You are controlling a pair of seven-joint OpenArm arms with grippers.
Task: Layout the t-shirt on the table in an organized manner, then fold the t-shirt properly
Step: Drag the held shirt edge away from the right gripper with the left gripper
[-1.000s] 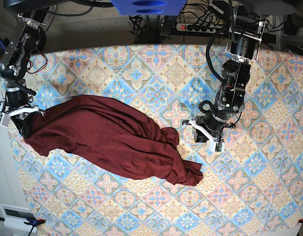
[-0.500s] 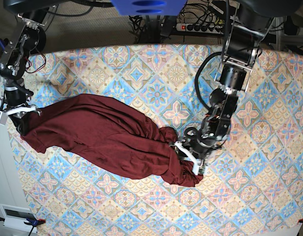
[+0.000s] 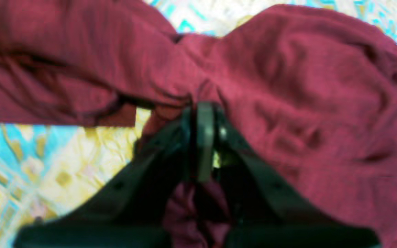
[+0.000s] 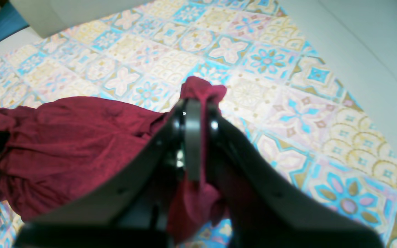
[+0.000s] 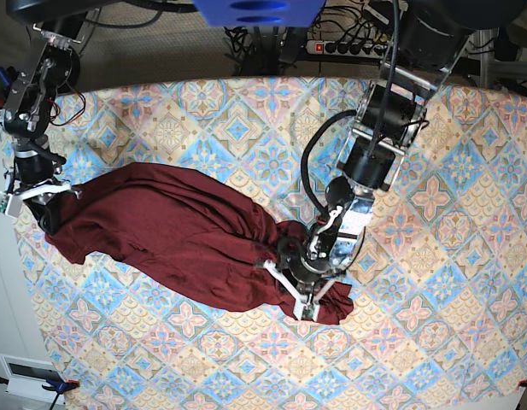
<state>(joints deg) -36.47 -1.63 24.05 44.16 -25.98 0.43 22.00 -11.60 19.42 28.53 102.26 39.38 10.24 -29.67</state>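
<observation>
Since a moment ago, our left gripper (image 5: 290,287) has travelled from bare cloth onto the bunched end of the t-shirt (image 5: 178,235), and its jaws now stand pressed together, pinching a fold of maroon fabric. Our right gripper (image 5: 43,198) stays clamped on the shirt's opposite end. We see the t-shirt stretched as a crumpled band across the table (image 5: 434,290), its sleeves and collar lost in the folds. Beyond the shirt, past the table's far edge, lies a power strip (image 5: 348,47) among tangled cables, partly hidden by the arm.
</observation>
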